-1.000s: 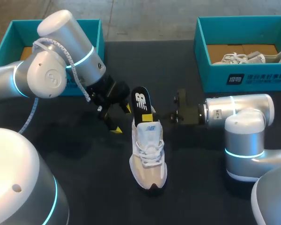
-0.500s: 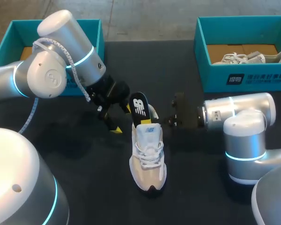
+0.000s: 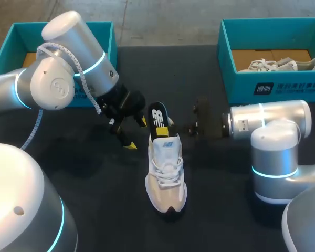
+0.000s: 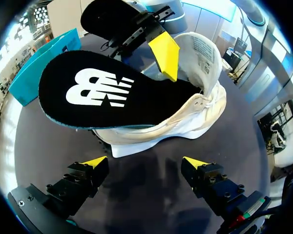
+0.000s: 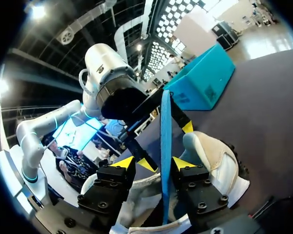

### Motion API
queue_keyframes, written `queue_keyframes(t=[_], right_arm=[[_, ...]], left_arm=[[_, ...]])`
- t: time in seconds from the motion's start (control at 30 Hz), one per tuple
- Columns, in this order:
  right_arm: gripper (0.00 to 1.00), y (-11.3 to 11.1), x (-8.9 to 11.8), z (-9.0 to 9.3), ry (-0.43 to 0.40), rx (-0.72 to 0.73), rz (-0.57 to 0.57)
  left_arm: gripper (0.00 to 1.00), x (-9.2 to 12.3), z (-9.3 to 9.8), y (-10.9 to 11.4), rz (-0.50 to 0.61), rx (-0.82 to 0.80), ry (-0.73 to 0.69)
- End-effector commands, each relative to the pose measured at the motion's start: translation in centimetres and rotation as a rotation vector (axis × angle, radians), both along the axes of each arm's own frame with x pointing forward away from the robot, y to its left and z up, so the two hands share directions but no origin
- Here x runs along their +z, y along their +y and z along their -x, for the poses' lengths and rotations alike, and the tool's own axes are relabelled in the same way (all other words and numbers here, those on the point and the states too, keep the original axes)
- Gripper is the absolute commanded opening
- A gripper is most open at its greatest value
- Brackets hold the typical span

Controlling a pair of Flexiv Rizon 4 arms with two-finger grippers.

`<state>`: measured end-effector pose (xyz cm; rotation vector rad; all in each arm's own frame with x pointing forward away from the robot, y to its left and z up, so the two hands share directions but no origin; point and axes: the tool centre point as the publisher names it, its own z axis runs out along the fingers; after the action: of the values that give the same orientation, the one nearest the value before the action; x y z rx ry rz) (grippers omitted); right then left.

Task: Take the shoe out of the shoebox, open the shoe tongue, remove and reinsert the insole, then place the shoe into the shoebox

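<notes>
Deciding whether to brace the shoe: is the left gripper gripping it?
No, the left gripper stands open, both yellow tips short of the shoe.

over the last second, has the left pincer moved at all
No. The left pincer sits at the same spot, just as close to the left shoebox and the shoe as before.

Black table (image 3: 105,202), a spare pale laced shoe (image 3: 275,65) at its far right
</notes>
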<state>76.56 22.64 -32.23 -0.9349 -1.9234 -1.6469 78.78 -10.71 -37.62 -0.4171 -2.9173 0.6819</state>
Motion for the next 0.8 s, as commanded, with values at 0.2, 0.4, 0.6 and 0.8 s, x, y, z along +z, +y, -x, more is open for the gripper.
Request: queue_keyframes(t=[0.2, 0.4, 0.6, 0.8], right_arm=[[0.24, 0.6, 0.8, -1.2, -0.016, -0.003, 0.007], [0.00, 0.5, 0.4, -1.5, -0.014, -0.002, -0.010], [0.00, 0.3, -0.3, -1.3, 0.004, 0.010, -0.046], [0.00, 0.0, -1.2, -0.5, 0.030, 0.006, -0.055]], left_arm=[[1.00, -0.1, 0.1, 0.0, 0.001, 0.000, -0.003], [1.00, -0.1, 0.1, 0.0, 0.001, 0.000, -0.003], [1.00, -0.1, 0.1, 0.0, 0.001, 0.000, -0.003], [1.00, -0.1, 0.1, 0.0, 0.001, 0.000, -0.003]])
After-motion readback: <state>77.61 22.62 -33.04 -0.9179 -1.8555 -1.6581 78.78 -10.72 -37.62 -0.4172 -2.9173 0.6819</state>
